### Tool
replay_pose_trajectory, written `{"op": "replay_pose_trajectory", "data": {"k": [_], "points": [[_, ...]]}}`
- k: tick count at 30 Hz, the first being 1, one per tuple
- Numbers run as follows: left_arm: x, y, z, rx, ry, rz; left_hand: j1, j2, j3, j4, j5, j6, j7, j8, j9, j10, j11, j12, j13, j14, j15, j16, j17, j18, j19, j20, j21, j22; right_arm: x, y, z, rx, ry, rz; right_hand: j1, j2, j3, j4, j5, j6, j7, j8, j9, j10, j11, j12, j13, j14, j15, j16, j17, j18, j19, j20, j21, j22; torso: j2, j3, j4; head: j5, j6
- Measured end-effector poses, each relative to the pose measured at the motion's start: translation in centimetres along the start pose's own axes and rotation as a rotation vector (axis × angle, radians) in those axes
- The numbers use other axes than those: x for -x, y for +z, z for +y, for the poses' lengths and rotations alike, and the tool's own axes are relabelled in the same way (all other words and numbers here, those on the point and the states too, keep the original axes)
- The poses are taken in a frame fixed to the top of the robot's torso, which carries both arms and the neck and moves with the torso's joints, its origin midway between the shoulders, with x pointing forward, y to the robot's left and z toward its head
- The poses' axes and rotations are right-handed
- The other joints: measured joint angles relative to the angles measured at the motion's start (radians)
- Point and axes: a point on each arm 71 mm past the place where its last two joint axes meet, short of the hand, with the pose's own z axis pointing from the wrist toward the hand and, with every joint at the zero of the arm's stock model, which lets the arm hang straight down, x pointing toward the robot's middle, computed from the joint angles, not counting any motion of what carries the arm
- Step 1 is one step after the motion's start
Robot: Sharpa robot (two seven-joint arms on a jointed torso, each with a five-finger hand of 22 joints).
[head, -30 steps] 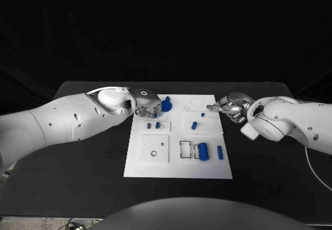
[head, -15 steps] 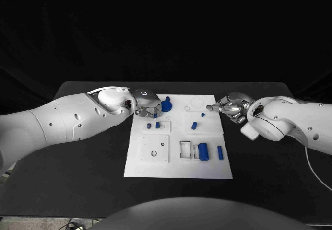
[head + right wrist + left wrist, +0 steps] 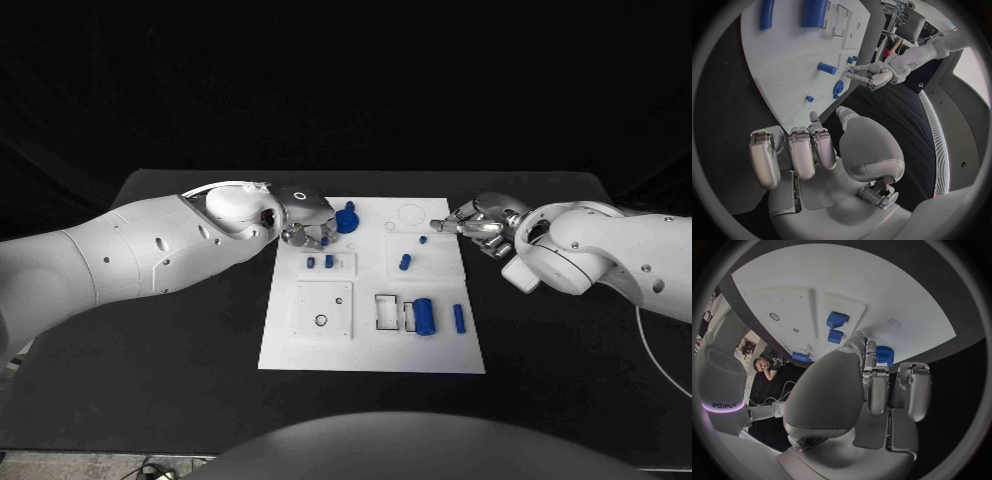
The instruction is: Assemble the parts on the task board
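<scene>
Looking down from the head camera, we find our left hand (image 3: pixel 306 226) at the far left corner of the white board (image 3: pixel 372 355), fingers curled in beside a blue gear-shaped part (image 3: pixel 346 219). Our left wrist camera shows that gear (image 3: pixel 884 354) just past the fingertips (image 3: pixel 871 351); we cannot tell whether they touch it or pinch it.

Moving right across the board: two small blue pegs (image 3: pixel 319 262) stand side by side in a raised rectangular plate below the left hand. Nearer us sits a larger square plate (image 3: pixel 322 309) with a small dark ring on it. Near the middle, a short blue pin (image 3: pixel 405 263) lies tilted, with a tiny blue piece (image 3: pixel 423 240) just beyond it. Toward the near right, a fat blue cylinder (image 3: pixel 424 315) lies next to a rectangular slot, and a slim blue rod (image 3: pixel 459 319) lies just to its right, apart from it.

Our right hand (image 3: pixel 477 225) hangs at the far right edge of the board, fingers bunched together. From the right wrist camera the fingers (image 3: pixel 795 150) lie curled side by side, with nothing visible in them.
</scene>
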Motion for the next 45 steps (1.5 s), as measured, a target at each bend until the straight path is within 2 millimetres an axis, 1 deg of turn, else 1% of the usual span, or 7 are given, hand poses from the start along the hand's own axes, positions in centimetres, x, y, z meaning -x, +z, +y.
{"op": "replay_pose_trajectory", "data": {"k": [9, 15, 24, 31, 40, 43, 45], "points": [[0.0, 0.0, 0.0, 0.001, 0.001, -0.009, -0.037, -0.026, -0.012, 0.003, 0.000, -0.030, 0.020, -0.004, -0.009, -0.028, 0.021, 0.000, 0.000, 0.000, 0.020, 0.000, 0.000, 0.000, 0.000, 0.000, 0.000, 0.000, 0.0, 0.0, 0.0, 0.000, 0.000, 0.000, 0.000, 0.000, -0.003, -0.003, 0.000, 0.000, 0.000, 0.000, 0.001, 0.000, 0.000, 0.000, 0.000, 0.000, 0.000, 0.000, 0.000, 0.000, 0.000, 0.000, 0.000, 0.000, 0.000, -0.0004, 0.0000, 0.001, 0.000], [0.3, -0.3, 0.2, 0.002, 0.005, -0.052, -0.074, -0.037, -0.025, 0.005, 0.000, -0.052, -0.034, -0.004, -0.018, -0.019, 0.052, 0.000, 0.000, -0.002, 0.045, 0.000, 0.000, 0.000, 0.000, 0.000, 0.000, 0.000, 0.0, 0.0, 0.0, 0.000, 0.000, 0.000, 0.000, 0.000, -0.003, -0.003, 0.000, 0.000, 0.000, 0.000, 0.001, 0.000, 0.000, 0.000, 0.000, 0.000, 0.000, 0.000, 0.000, 0.000, 0.000, 0.000, 0.000, 0.000, 0.000, -0.0005, 0.0003, 0.001, 0.000], [0.8, -1.5, 0.5, 0.000, -0.003, -0.177, -0.176, -0.064, -0.090, 0.005, 0.000, -0.083, 0.016, -0.004, -0.025, -0.049, 0.080, 0.000, 0.000, 0.000, 0.061, 0.000, 0.000, 0.000, -0.001, 0.019, 0.000, 0.000, 0.1, 0.0, -0.3, -0.005, 0.002, -0.002, 0.000, 0.000, -0.003, -0.003, 0.000, 0.000, 0.000, 0.000, 0.001, 0.000, 0.000, 0.000, 0.000, 0.000, 0.000, 0.000, 0.000, 0.000, 0.000, 0.000, 0.000, 0.000, -0.001, -0.0008, 0.0002, -0.003, 0.000], [1.4, -3.0, 1.1, 0.004, -0.027, -0.289, -0.206, -0.055, -0.106, 0.006, 0.000, -0.090, 0.031, -0.004, -0.028, -0.055, 0.080, 0.001, 0.004, -0.003, 0.065, 0.000, 0.000, 0.000, 0.002, 0.024, 0.000, 0.000, 0.0, 0.0, -0.4, -0.007, 0.004, -0.003, 0.000, 0.000, -0.003, -0.003, 0.000, 0.000, 0.000, 0.000, 0.001, 0.000, 0.000, 0.000, 0.000, 0.000, 0.000, 0.000, 0.000, 0.000, 0.000, 0.000, 0.000, 0.000, -0.001, -0.0011, 0.0008, -0.007, 0.000], [3.5, -5.5, 2.0, 0.058, -0.312, -0.533, -0.261, -0.010, -0.106, 0.006, 0.000, -0.003, 0.056, 0.027, -0.012, 0.073, 0.042, 0.049, 0.015, 0.000, 0.039, 0.000, 0.000, 0.000, -0.002, 0.020, 0.000, 0.000, 0.1, -0.1, -0.1, 0.033, 0.018, -0.039, 0.076, 0.012, 0.003, -0.017, 0.000, -0.002, -0.002, 0.008, 0.009, -0.004, -0.004, -0.033, 0.000, 0.000, 0.000, 0.000, 0.000, 0.000, 0.000, 0.000, 0.000, 0.000, -0.001, 0.0002, -0.0007, -0.009, 0.000], [3.9, -6.3, 2.1, 0.095, -0.478, -0.628, -0.291, -0.004, -0.106, 0.005, 0.000, 0.012, 0.049, 0.027, -0.012, 0.089, 0.034, 0.046, 0.013, 0.000, 0.028, 0.000, 0.000, 0.000, 0.000, 0.007, -0.038, 0.000, 0.1, -0.2, 0.3, 0.068, 0.021, -0.061, 0.126, 0.014, 0.026, -0.033, -0.039, -0.006, -0.016, 0.016, 0.012, -0.323, -0.027, -0.310, -0.039, 0.000, -0.016, 0.000, 0.000, 0.000, 0.001, -0.015, 0.000, 0.000, -0.001, 0.0008, -0.0007, -0.014, 0.000], [4.1, -6.8, 2.2, 0.125, -0.607, -0.696, -0.328, 0.001, -0.130, 0.002, 0.062, 0.020, 0.050, 0.027, -0.012, 0.091, 0.035, 0.034, 0.010, 0.000, 0.028, -0.045, 0.000, 0.021, -0.015, 0.000, -0.112, 0.000, 0.2, -0.3, 0.6, 0.101, 0.010, -0.083, 0.156, 0.006, 0.051, -0.035, -0.075, 0.001, -0.036, 0.024, 0.014, -0.541, -0.038, -0.581, -0.230, 0.000, -0.033, 0.000, 0.000, 0.000, 0.001, -0.033, 0.000, 0.000, 0.000, 0.0008, 0.0002, -0.018, 0.000]]}}
